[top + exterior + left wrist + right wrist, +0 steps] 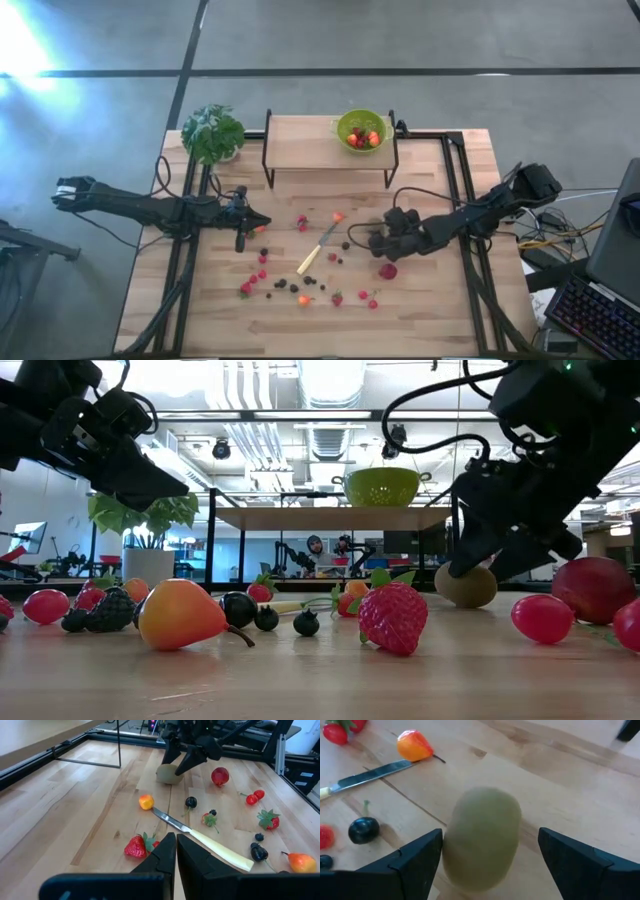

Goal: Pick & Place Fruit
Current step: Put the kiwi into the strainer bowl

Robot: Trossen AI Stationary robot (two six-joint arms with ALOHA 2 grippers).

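Observation:
Small fruit pieces lie scattered on the wooden table [440,310]: strawberries [392,616], dark berries [282,285] and an orange-yellow fruit [178,614]. A brown-green kiwi-like ball [482,820] rests on the table near the middle. My right gripper [490,834] is open and slants down over it, one finger on each side; in the high view the gripper [372,240] covers the kiwi. My left gripper [264,228] hangs shut with nothing in it, above the table's left part. My right gripper stands astride the kiwi [169,774] from above, slanting down. One finger [420,857] looks right against the kiwi's side and the other [570,857] shows a gap. I cannot tell whether any finger touches it. The kiwi lies on the table.
A green bowl [361,130] holding fruit stands on a raised wooden shelf [300,140] at the table's far side. A pale-handled knife [315,252] lies mid-table, a large red fruit [388,270] beside the right gripper, and a potted plant [212,133] at the far left.

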